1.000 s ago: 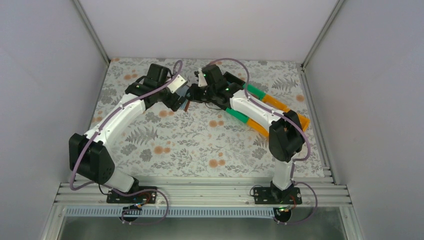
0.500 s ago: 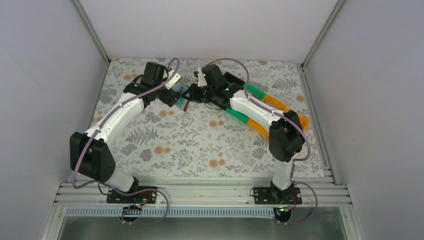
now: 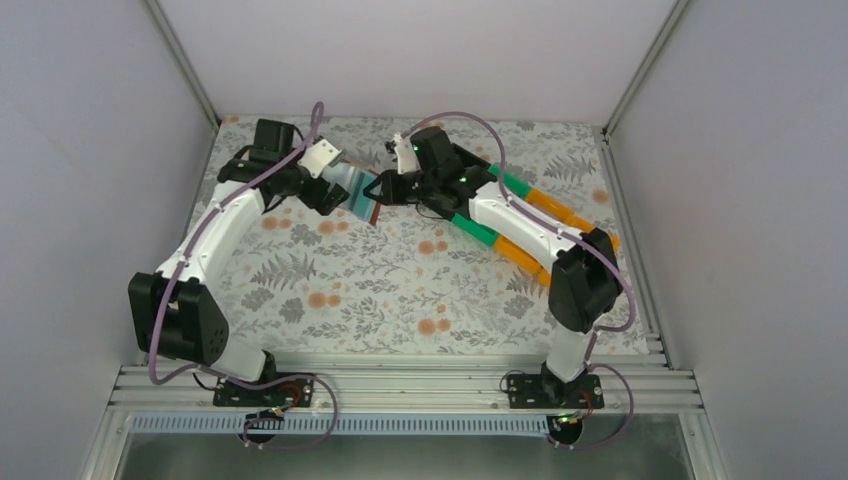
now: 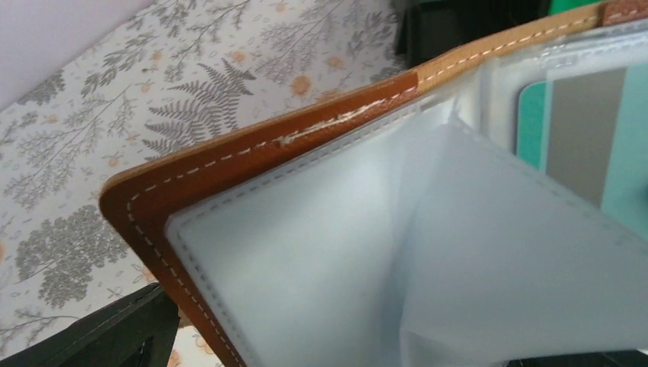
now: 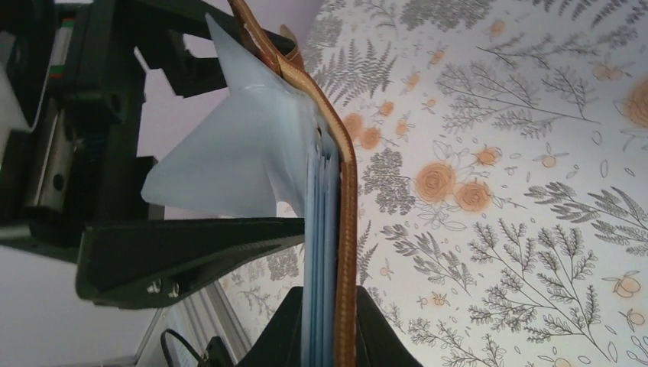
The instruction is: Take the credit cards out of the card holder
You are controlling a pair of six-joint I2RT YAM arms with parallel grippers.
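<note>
Over the floral table (image 3: 400,290), toward its far side, the card holder (image 3: 362,190) hangs open between both arms. Our right gripper (image 5: 327,336) is clenched on its leather edge. The left gripper (image 3: 340,197) is open and does not grip the opposite flap. So we risk the flap flopping shut over the teal card (image 4: 532,122).

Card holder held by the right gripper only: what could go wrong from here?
1. The card holder seems to hang above the table, pinched by the right gripper only; if that grip slips, it could swing or drop.
2. The clear sleeves bulge loosely, so pulling the ends apart may strain or tear them.
3. The teal card sits inside a sleeve; a grab might catch plastic instead of the card.
</note>
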